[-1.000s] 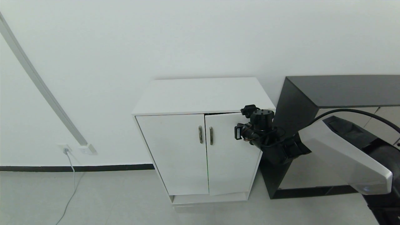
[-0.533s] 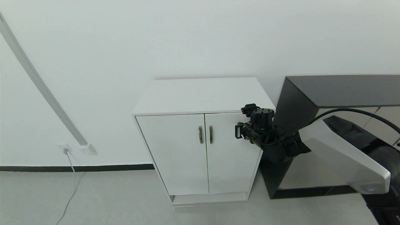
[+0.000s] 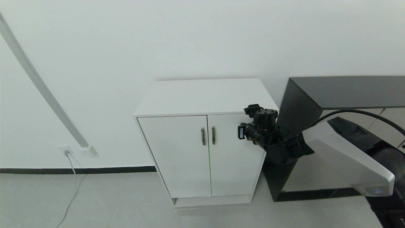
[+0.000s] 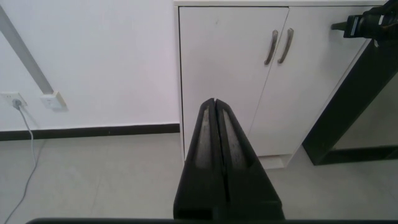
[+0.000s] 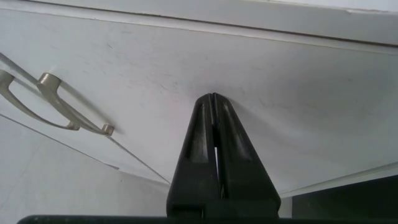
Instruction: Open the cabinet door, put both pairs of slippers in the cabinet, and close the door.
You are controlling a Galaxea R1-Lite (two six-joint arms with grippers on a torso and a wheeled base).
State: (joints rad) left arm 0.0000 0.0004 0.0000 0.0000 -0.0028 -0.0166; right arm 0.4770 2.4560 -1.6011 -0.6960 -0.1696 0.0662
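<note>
Grey tiled floor (image 3: 126, 205) with two units and a cable on it.
White cabinet (image 3: 202, 96) stands mid-floor against the wall, both doors shut. Black unit (image 3: 348, 91) is just beside it at 3 o'clock. Grey cable (image 3: 75, 183) trails down onto the floor at 9 o'clock, well apart from the cabinet.

The low white two-door cabinet (image 3: 202, 96) stood upright on the grey floor (image 3: 126, 202), its back against the white wall (image 3: 126, 47). Its left door (image 3: 177, 155) and right door (image 3: 232, 167) were both shut, meeting flush at a thin central seam. Two slim vertical metal handles, the left handle (image 3: 202, 136) and the right handle (image 3: 213, 135), sat just beside that seam, high on the doors. A recessed white plinth (image 3: 212, 201) ran beneath them.
</note>
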